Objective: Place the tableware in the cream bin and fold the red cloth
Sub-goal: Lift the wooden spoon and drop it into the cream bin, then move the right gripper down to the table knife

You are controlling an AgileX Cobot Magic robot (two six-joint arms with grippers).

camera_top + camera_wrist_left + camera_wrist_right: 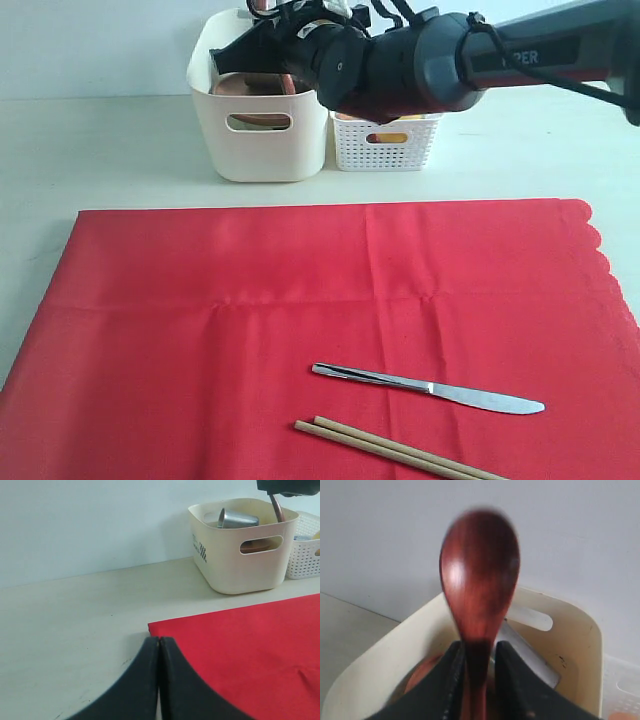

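1 knife (pixel 430 388), 2 chopsticks (pixel 400 450), 1 spoon (pixel 480 580), 1 cup (pixel 237 518), 1 cloth (pixel 250 300).

We've got a flat off-white matte tabletop (pixel 110 150) spanning every view. In the left wrist view its surface shows a few small dark specks and light scuffs. Behind it stands a plain pale grey-blue wall (pixel 90 45), smooth and uniform. Tabletop and wall meet along one straight line, and from here we can't tell whether they touch or a thin gap sits there. Light is soft and even. Shadows on the tabletop are faint with blurred edges, and the wall is lit evenly.
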